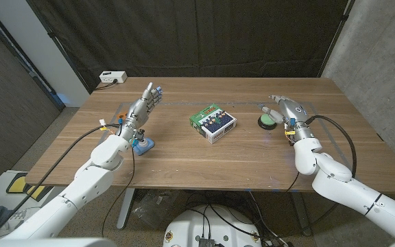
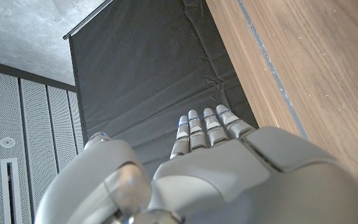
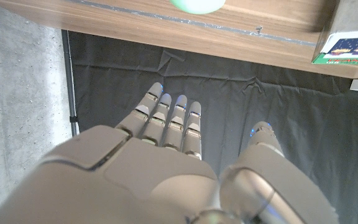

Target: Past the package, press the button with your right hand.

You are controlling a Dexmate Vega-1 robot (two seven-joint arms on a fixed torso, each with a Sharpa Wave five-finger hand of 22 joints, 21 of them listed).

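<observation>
The left hand point(image 1: 146, 101) is hovering over the bench point(image 1: 184, 154), fingers straight and together, holding nothing. The package point(image 1: 212, 123) is lying mid-bench, its long axis running ten to four o'clock. At its three o'clock, the green button point(image 1: 267, 121) is sitting just beside the right hand point(image 1: 286, 110), which is hanging extended and empty.

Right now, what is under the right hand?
The right hand hovers over bare bench just right of the green button, open. The button's near edge shows beside the fingers; contact between them cannot be judged.
</observation>
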